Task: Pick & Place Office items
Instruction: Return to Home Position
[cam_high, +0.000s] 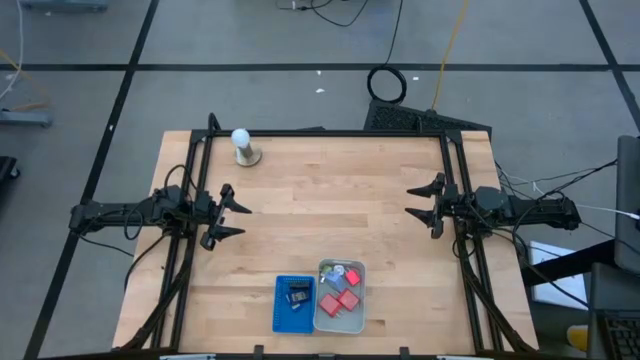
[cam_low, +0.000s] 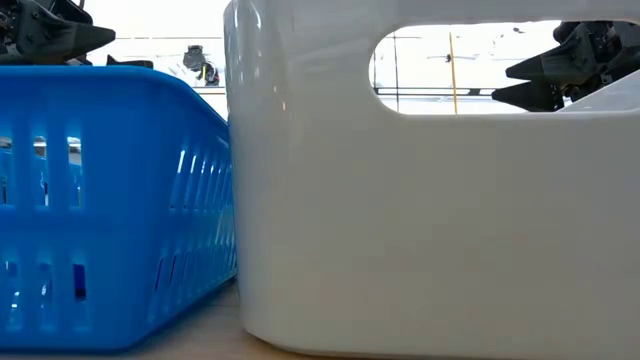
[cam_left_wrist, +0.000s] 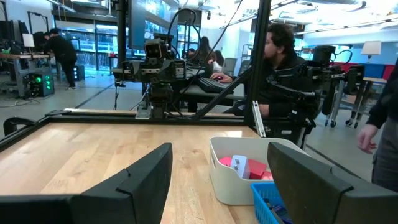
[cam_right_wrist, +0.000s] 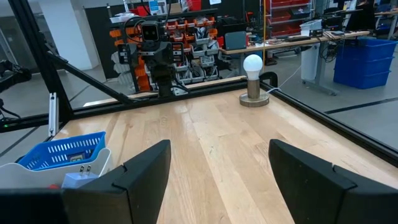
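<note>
The office items lie in two trays near the table's near edge. The pale grey tray (cam_high: 341, 297) holds red blocks (cam_high: 339, 299), a light blue piece and a purple-topped piece. The blue tray (cam_high: 294, 303) holds small dark items (cam_high: 298, 293). In the left wrist view the grey tray (cam_left_wrist: 231, 174) shows red pieces inside. My left gripper (cam_high: 229, 214) hovers open near the table's left edge. My right gripper (cam_high: 425, 201) hovers open near the right edge. Both stand far from the trays and touch nothing.
A white ball on a round base (cam_high: 243, 147) stands near the far left corner of the table. The wooden top between the two arms is bare. People sit and stand in the room beyond the table. In the low view the two trays (cam_low: 420, 200) fill the picture.
</note>
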